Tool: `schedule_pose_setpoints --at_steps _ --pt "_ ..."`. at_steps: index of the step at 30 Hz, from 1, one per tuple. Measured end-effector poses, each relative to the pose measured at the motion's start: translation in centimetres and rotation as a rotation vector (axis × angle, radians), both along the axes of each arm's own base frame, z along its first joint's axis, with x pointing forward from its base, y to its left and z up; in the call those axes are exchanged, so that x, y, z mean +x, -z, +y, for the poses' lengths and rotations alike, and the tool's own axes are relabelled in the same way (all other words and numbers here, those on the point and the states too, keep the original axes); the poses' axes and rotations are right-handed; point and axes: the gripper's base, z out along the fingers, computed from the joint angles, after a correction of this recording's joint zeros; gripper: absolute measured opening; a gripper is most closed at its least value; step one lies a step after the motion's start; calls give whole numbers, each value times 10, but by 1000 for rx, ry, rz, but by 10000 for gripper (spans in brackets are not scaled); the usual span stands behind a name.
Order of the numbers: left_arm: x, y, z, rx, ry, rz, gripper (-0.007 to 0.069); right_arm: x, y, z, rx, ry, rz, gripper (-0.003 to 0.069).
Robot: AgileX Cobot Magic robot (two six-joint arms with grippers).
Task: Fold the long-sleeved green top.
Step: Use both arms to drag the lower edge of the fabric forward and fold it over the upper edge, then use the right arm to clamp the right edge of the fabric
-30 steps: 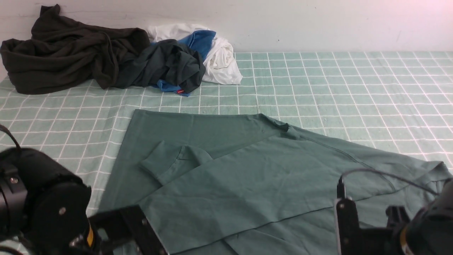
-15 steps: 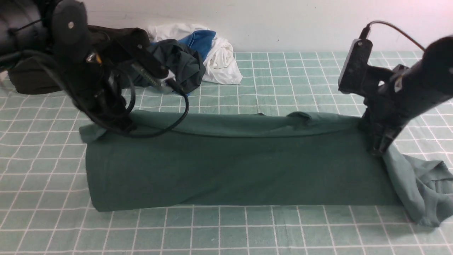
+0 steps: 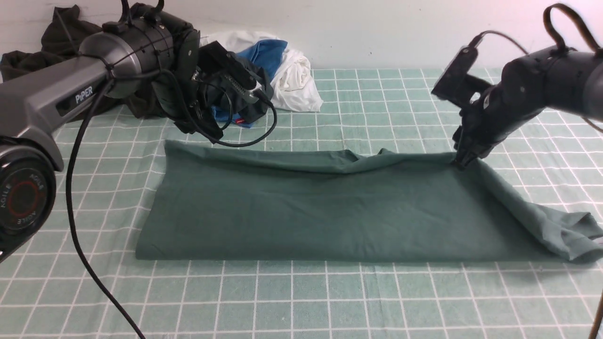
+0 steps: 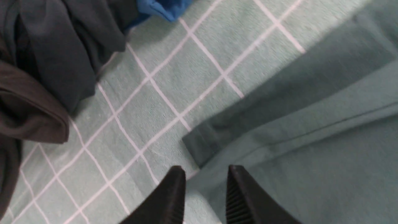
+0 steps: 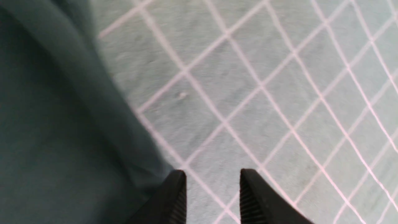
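Both hands hold nothing. The left hand (image 3: 213,135) hangs over the far left corner of the big sage-green cotton top with long sleeves (image 3: 320,212). Its two black fingers (image 4: 174,193) stand a little apart, with only air between them. They do not touch the top's corner below them.

The right hand (image 3: 464,162) points down at the far right corner of the top. Its fingertips (image 5: 177,186) are also a little apart. One tip is right at the edge of the green top, and the gap between the tips is over the checked cloth.

The green top lies in the middle of the worktop (image 3: 377,301), which has a light green cloth with white lines in squares on it. The top is folded into one long, wide strip that runs from left to right. Its near edge is straight and smooth. At the right end a rumpled bit of sleeve (image 3: 572,233) sticks out past the strip.

Far back on the left, by the white wall, there is a heap of other clothes. It has a black-brown one (image 3: 21,63), a very dark green one (image 3: 238,87), a blue one (image 3: 266,52) and a white one (image 3: 294,80). The heap is apart from the green top.
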Motion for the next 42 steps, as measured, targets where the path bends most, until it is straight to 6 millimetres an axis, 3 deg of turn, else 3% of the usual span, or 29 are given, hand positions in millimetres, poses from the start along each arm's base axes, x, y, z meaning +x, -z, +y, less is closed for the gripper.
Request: schedule_pose_setpoints --at_steps 4,9,14,19,21,24,27,28,29,30,33,39,42 --pt "3 3 7 -38 -81 -8 337 0 -15 -7 49 162 4 350" --pt "-9 -8 3 -62 -172 53 387 -29 -25 -5 126 352 243 372" --pt "-23 -15 -15 -83 -173 128 309 -61 -2 14 252 337 513 366" --pt "-28 -14 -22 -126 -165 180 104 -86 33 16 224 331 609 324" --pt "-30 -13 -23 -127 -151 210 29 -88 45 3 147 366 581 303" --pt "-33 -12 -24 -126 -141 243 4 -81 49 -23 75 452 489 282" --pt "-36 -11 -24 -123 -143 271 -2 -73 47 -48 38 542 400 276" --pt "-38 -12 -23 -116 -148 296 -4 -69 42 -72 15 639 334 274" --pt "-39 -12 -23 -115 -148 298 -4 -69 42 -75 16 645 334 274" --pt "-40 -12 -23 -112 -152 311 -4 -66 37 -94 15 718 302 274" --pt "-41 -14 -22 -112 -152 313 -4 -67 29 -119 46 807 293 274" --pt "-46 -4 -22 -104 -157 355 -4 -77 17 -140 198 884 320 295" --pt "-53 12 -22 -109 -156 419 -4 -83 25 -151 274 914 343 352"
